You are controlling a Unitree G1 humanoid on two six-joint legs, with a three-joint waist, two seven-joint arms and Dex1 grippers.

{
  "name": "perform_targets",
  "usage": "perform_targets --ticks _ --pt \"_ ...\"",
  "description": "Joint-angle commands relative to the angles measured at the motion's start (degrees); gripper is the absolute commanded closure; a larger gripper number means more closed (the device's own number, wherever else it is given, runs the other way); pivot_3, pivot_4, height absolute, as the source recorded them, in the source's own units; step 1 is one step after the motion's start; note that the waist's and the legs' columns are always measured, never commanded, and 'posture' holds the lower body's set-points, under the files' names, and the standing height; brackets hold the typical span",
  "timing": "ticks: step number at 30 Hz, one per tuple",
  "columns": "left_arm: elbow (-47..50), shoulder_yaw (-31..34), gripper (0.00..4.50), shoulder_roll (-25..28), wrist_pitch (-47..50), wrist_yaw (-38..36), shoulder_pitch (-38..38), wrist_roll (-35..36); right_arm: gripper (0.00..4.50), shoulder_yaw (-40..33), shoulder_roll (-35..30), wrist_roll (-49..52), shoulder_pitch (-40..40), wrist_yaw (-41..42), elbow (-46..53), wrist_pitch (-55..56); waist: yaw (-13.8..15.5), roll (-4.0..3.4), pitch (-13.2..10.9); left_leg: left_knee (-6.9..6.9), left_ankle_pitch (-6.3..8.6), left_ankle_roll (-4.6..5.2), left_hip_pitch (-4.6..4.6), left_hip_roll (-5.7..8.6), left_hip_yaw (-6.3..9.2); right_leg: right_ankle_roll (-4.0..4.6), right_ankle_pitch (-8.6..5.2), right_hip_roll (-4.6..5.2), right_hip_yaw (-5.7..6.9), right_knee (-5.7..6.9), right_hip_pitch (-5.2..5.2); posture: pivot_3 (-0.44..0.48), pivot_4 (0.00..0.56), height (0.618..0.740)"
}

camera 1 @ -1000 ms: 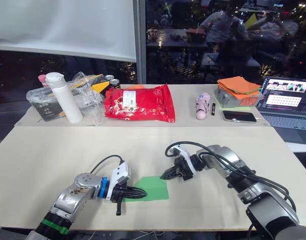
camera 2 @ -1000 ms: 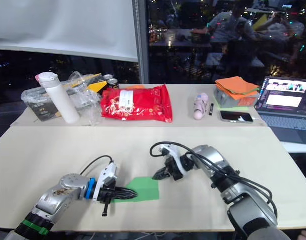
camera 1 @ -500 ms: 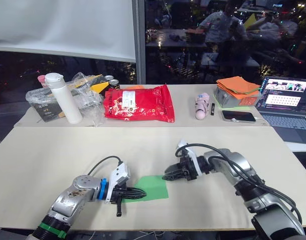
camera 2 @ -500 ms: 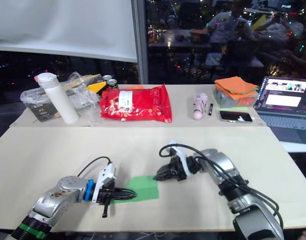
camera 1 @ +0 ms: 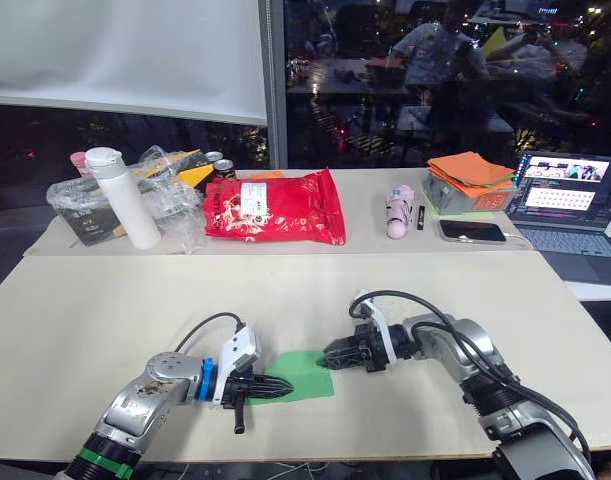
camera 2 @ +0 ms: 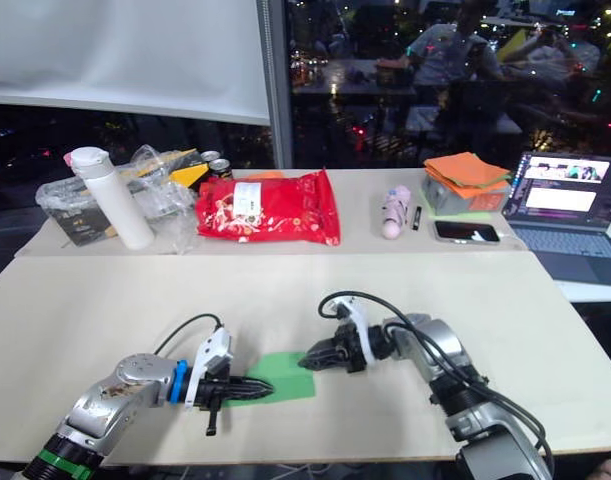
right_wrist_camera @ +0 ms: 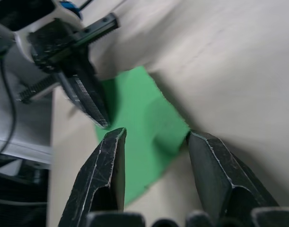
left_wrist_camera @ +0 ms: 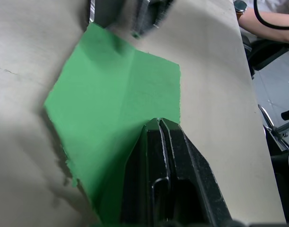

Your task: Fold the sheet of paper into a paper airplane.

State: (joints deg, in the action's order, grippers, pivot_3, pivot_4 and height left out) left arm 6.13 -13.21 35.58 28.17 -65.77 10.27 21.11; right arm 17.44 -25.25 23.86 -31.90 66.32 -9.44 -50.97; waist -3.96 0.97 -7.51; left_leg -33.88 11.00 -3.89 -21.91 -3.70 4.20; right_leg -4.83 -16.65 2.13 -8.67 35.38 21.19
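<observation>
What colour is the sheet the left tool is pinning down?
Plain bright green, unmarked; the sheet of paper shows best in the left wrist view, under the left tool.

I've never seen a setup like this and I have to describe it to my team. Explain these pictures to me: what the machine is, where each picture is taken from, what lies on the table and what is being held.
This is a humanoid robot with two arms, each ending in a two-fingered black gripper. Two pictures come from cameras in its head, looking down over its arms. The other two come from cameras on its wrists, looking along each gripper's fingers.

On the near table lies the sheet of paper, bright green. The left gripper is shut on one edge of it. The right gripper is open, its fingers either side of the opposite corner, holding nothing.

Farther back are a red bag, a white bottle, an orange cloth stack, a phone and a laptop.
</observation>
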Motion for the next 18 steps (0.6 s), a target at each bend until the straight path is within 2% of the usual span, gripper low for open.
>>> perform_targets --ticks 1,4,18 --pt "-1.5 -0.1 4.5 0.5 -0.2 0.8 -0.4 -1.3 3.37 -0.6 0.2 1.9 0.5 0.0 2.6 -1.8 0.0 0.0 0.0 0.0 0.0 0.0 -0.01 0.0 0.0 0.0 0.0 0.0 0.0 0.0 0.01 0.0 0.15 0.725" --pt "-1.7 -0.1 4.5 0.5 -0.4 0.8 -0.4 -1.3 4.41 -1.2 0.6 2.5 0.7 -0.7 3.0 -2.5 -0.1 0.02 0.0 0.0 0.0 0.0 0.07 -0.01 0.0 0.01 -0.01 0.0 0.0 0.0 -0.02 0.0 0.15 0.725" --pt "-4.7 2.0 4.5 0.1 -3.5 1.8 1.5 -1.8 4.46 -6.8 -2.3 4.6 1.7 -2.7 1.8 -2.7 0.4 0.02 0.0 -0.06 0.0 0.0 0.04 0.01 0.01 0.08 -0.04 0.0 0.0 -0.06 0.05 0.0 0.15 0.725"
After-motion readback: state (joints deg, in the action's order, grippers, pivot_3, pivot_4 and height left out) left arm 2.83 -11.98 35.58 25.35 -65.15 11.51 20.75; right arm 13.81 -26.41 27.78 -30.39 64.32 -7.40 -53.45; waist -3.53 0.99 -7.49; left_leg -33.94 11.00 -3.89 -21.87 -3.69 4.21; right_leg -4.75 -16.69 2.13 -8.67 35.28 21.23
